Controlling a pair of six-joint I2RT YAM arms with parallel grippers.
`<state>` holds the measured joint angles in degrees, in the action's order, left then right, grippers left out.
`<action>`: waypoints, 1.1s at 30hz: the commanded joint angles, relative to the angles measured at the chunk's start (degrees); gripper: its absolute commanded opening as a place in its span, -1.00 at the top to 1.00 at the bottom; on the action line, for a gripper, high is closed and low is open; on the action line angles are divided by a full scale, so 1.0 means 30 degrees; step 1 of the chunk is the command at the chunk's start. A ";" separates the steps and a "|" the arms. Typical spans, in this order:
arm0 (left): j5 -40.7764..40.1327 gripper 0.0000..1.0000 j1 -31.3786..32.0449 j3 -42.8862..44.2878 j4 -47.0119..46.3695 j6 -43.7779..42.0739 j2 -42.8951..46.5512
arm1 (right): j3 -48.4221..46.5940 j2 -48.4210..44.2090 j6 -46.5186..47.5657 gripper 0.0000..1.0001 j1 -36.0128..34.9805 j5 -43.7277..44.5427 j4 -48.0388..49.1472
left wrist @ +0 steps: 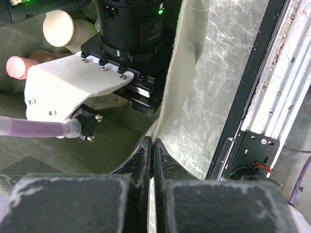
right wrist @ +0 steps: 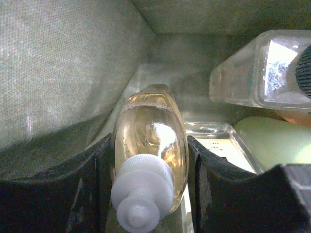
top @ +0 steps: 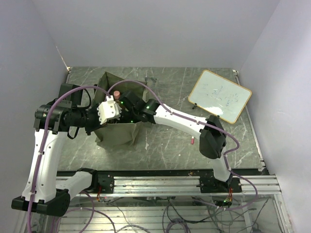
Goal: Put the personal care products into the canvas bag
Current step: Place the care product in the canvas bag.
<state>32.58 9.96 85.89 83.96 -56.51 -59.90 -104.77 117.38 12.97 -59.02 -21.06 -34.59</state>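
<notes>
The olive canvas bag (top: 119, 130) stands open at the table's left centre. My left gripper (left wrist: 152, 145) is shut on the bag's near rim (left wrist: 170, 92), pinching the fabric edge; in the top view it (top: 108, 112) is at the bag's left side. My right arm (top: 167, 115) reaches down into the bag. My right gripper (right wrist: 149, 145) is shut on an amber bottle (right wrist: 150, 131) with a white cap, low inside the bag. Beside it lie a clear bottle with a dark cap (right wrist: 252, 73), a pale green bottle (right wrist: 274, 141) and a clear labelled bottle (right wrist: 218, 143). Beige-capped (left wrist: 60, 28) and pink-capped (left wrist: 17, 67) products also lie inside.
A wooden-framed whiteboard (top: 221, 95) lies at the back right. A small pink object (top: 192, 141) lies on the table right of the bag. A clear object lies by the bag's back right corner. The aluminium rail (top: 165, 183) runs along the near edge.
</notes>
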 commanded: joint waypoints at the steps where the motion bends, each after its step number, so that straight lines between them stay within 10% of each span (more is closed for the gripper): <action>1: 0.0138 0.86 -0.0037 0.0576 0.0138 0.0242 0.0679 | -0.1223 0.0029 0.0557 1.00 0.0163 -0.0843 -0.1737; 13: 0.0060 0.86 -0.0037 0.0103 0.0052 0.0234 0.0769 | 0.0348 -0.0376 0.1326 0.99 0.0159 -0.1092 -0.1647; 33: -0.0305 0.86 -0.0037 -0.0619 -0.0037 -0.0345 0.0833 | -0.1025 -0.0196 0.2427 -0.07 0.0306 -0.1374 -0.1778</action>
<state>32.62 9.96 84.29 83.53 -57.08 -58.61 -105.12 117.64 19.18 -58.87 -22.72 -37.91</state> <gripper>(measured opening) 0.070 0.525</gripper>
